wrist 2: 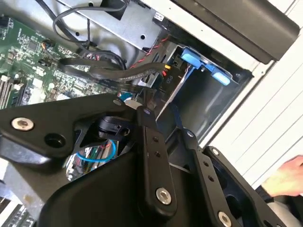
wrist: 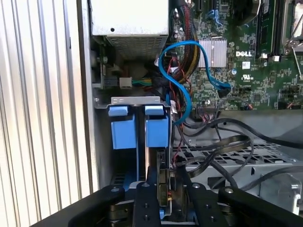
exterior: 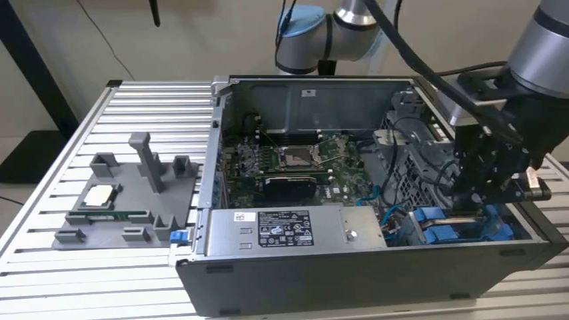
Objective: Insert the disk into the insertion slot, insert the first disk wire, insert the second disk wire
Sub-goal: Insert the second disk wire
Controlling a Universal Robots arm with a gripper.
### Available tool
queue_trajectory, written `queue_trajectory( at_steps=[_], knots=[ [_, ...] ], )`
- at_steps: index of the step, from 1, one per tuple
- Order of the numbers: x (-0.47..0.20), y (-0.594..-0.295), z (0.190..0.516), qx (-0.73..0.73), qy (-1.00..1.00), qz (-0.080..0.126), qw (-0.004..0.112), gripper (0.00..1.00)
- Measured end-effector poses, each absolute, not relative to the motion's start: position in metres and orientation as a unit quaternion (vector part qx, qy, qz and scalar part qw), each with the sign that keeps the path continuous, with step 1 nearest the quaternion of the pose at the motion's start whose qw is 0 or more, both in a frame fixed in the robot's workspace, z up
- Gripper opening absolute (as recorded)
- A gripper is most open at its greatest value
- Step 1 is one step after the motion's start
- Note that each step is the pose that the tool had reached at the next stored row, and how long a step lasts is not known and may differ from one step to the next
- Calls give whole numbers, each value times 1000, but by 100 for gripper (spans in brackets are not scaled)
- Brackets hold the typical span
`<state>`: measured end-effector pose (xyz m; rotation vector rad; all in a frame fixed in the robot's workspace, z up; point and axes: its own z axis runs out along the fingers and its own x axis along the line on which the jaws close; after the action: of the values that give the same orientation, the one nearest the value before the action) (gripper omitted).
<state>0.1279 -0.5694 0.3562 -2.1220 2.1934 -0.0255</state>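
Pincer point(wrist: 164, 179) at disk point(wrist: 156, 132) edge, cables point(wrist: 222, 142) close beside.

We count one open computer case point(exterior: 356, 283), one motherboard point(exterior: 266, 160), one power-supply box point(exterior: 284, 230), two blue carriers point(wrist: 118, 128) point(wrist: 156, 128) and one grey fixture plate point(exterior: 133, 192).

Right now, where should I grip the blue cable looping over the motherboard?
Probably the blue cable on its lower, straighter run beside the drive bay, coming from the case's open side; the tall free loop would likely flex away.
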Motion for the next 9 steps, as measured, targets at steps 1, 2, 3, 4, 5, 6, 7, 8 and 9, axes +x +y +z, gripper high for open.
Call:
queue_trajectory(
  at_steps=[1,2,3,4,5,6,7,8,9],
  knots=[
    [128,-569,357,-695,718,-8,44,31],
    [129,-569,357,-695,718,-7,44,31],
    [132,-569,357,-695,718,-6,42,31],
    [135,-569,357,-695,718,-4,40,31],
    [139,-569,357,-695,718,-1,37,31],
    [142,-569,357,-695,718,3,33,31],
    [145,-569,357,-695,719,7,29,31],
    [148,-569,357,-695,719,11,24,31],
    [149,-569,358,-695,719,15,20,31]
  ],
)
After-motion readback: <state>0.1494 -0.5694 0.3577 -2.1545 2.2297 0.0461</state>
